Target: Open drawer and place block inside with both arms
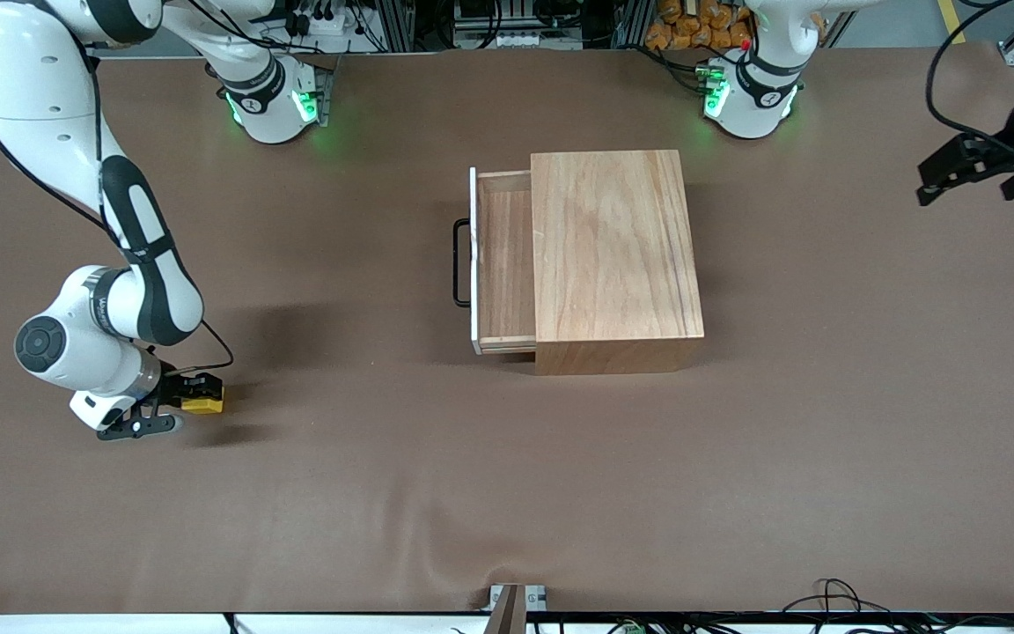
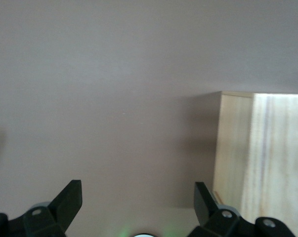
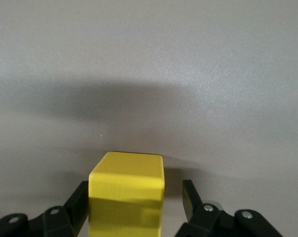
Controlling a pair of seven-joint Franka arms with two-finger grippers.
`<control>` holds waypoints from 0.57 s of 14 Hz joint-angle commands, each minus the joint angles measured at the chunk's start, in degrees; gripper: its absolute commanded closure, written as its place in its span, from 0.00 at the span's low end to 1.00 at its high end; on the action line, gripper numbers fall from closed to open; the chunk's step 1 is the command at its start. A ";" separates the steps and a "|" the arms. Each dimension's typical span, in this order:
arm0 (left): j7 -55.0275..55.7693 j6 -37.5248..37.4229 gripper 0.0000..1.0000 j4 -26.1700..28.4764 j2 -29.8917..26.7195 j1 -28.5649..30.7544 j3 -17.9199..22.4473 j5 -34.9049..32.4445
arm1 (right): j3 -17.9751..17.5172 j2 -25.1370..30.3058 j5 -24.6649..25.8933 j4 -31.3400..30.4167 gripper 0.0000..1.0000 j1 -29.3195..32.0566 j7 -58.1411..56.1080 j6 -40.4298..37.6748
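While the yellow block sits on the brown table toward the right arm's end, nearer the front camera than anything else in play, the right gripper straddles it with its fingers partly spread; the right wrist view shows one finger against the cube's side and a visible gap at the other, so the block is bracketed rather than firmly pinched, and whether it has left the tabletop cannot be told; farther from the camera, at about two o'clock from the block, the large wooden box stands near the table's middle, its drawer slid partly out toward the right arm's end, with the pale front panel and the thin black wire handle leading; the tray shows bare wood; at roughly three o'clock from the box, the left gripper waits in the air over the left arm's end of the table, its fingers spread wide and holding nothing.
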State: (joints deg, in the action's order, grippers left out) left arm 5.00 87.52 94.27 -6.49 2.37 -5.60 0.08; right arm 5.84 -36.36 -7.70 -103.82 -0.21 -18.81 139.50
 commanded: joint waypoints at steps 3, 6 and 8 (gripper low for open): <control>-0.43 -0.16 0.00 0.74 -0.98 0.35 -0.55 3.09 | -0.39 -0.47 -0.83 0.64 0.54 0.39 -0.36 0.25; -0.52 -0.25 0.00 0.92 -1.07 0.35 -0.72 3.09 | -0.48 -0.38 -0.92 0.90 0.97 0.39 -0.18 0.25; -0.51 -0.16 0.00 1.00 -0.98 0.35 -0.72 2.82 | -0.66 0.32 -0.92 1.08 1.00 -0.31 -0.70 -0.01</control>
State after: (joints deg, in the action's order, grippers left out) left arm 4.85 87.53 94.52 -6.49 2.38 -6.04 2.11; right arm 5.72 -36.46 -7.80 -103.54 -0.26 -18.68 139.50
